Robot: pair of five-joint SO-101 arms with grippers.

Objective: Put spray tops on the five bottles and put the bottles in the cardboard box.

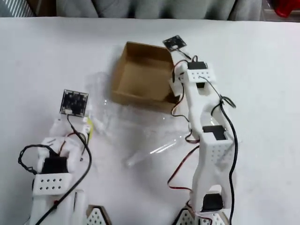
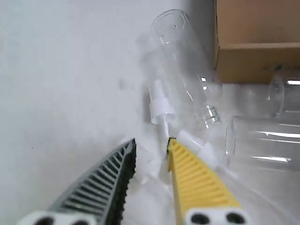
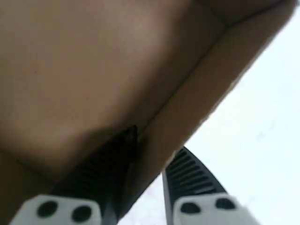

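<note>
several clear bottles [image 2: 183, 61] are lying beside the cardboard box [image 1: 138, 99] — the left gripper [image 2: 151, 143] is hovering, spread apart, over a white spray top [image 2: 159, 106]; the right gripper [image 3: 157, 140] is clamping the box's wall.

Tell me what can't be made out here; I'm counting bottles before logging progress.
Bottle count, high view: clear bottles vanish against the white table.
Left wrist view: at least two bottles cut off by the edge.
</note>
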